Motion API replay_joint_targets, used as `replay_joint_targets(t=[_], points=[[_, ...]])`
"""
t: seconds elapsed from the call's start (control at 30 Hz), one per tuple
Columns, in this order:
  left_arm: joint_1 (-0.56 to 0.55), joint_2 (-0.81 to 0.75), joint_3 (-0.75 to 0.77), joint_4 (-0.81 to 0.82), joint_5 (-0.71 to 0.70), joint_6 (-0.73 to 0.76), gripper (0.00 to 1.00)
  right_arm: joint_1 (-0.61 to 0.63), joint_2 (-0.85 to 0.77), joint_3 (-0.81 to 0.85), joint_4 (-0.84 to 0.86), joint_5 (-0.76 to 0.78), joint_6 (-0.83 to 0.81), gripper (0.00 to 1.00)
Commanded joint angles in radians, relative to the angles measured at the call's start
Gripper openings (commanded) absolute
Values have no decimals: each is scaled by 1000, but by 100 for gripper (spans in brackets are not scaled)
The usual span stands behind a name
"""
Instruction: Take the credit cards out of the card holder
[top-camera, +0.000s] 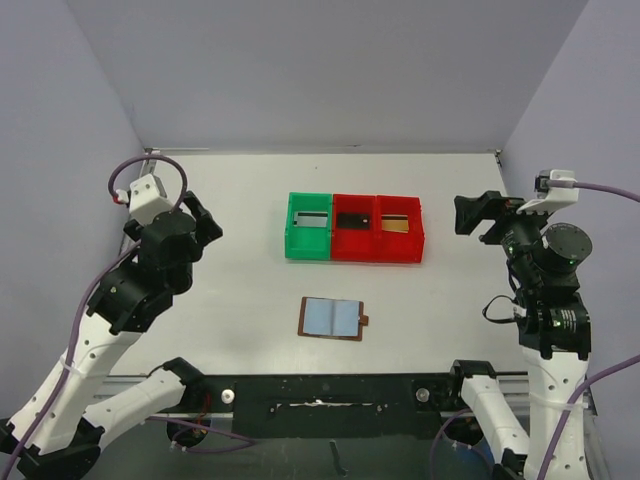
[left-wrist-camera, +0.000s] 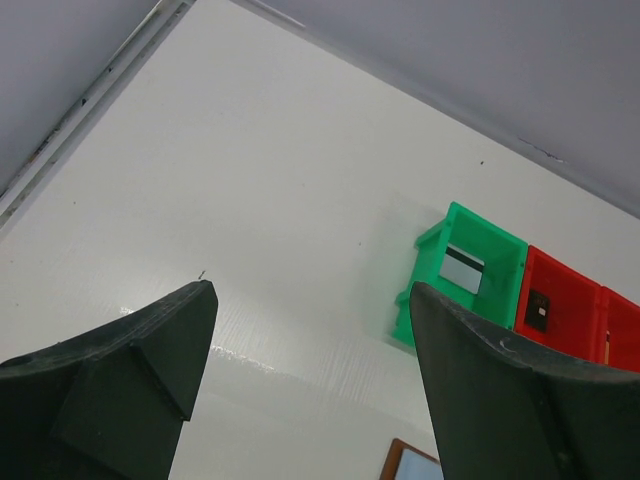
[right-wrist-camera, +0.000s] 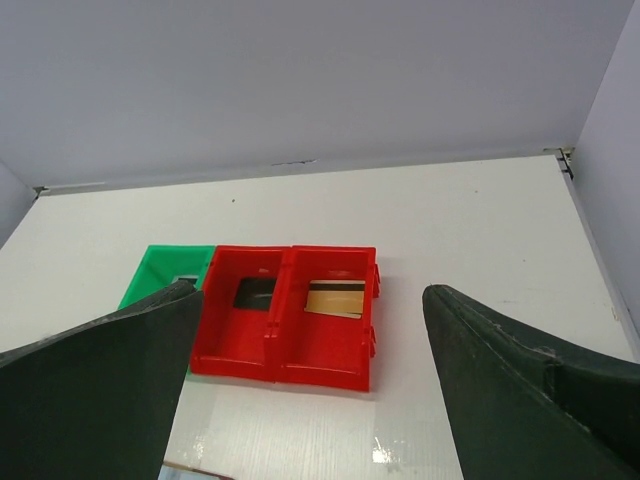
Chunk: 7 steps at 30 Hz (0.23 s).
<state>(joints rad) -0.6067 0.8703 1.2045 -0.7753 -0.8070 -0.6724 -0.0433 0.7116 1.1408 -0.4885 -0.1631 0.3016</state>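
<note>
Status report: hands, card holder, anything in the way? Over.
Left hand and right hand open, empty, raised. Card holder lying open, untouched. One card in each of three bins behind it. Nothing in the way.

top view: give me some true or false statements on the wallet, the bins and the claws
The card holder lies open on the table. True.
The green bin stands right of the red bins. False: it is at their left end.
Each bin holds one of the cards. True.
The left claw grips the card holder. False: it is open and holds nothing.
The right claw is shut. False: its jaws stand wide apart.
</note>
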Motion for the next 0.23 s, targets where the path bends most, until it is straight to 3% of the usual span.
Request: replay_joint_targets(t=[0.0,0.2], points=[[2,-23,-8,18,2,-7,77,5,-30,-5,22,-4,-2,97],[3,-43,-11,18,2,-5,77,5,-15,14,-23,15,-13,98]])
